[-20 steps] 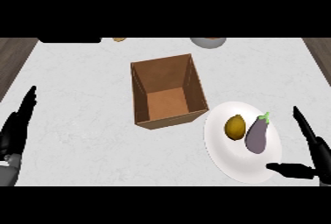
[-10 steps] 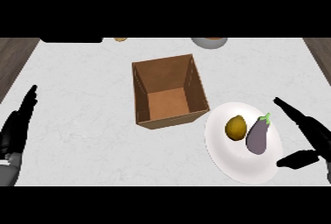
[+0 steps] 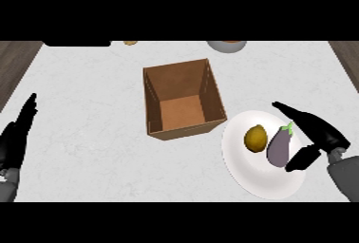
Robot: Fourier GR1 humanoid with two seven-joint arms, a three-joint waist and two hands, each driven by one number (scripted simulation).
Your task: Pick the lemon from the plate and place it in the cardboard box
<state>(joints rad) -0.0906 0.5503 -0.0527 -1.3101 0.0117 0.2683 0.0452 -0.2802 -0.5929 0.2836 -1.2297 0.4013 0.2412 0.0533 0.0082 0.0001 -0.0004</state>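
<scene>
**Right hand spread over plate edge, lemon not held**

Right hand over right rim of white plate, fingers straight, thumb well apart from them, nothing gripped. Just left of thumb: purple eggplant, lying on plate; touching or not, cannot tell. Further left, beside eggplant: lemon, resting on plate, clear of hand. Up and left of hand, past plate rim: open cardboard box, nothing visible inside, near corner close to plate. Far up from hand at counter's back edge: grey bowl, partly cut off. Far left across marble counter: left hand, open, fingers straight and pointing up, resting at the view's left edge.
</scene>
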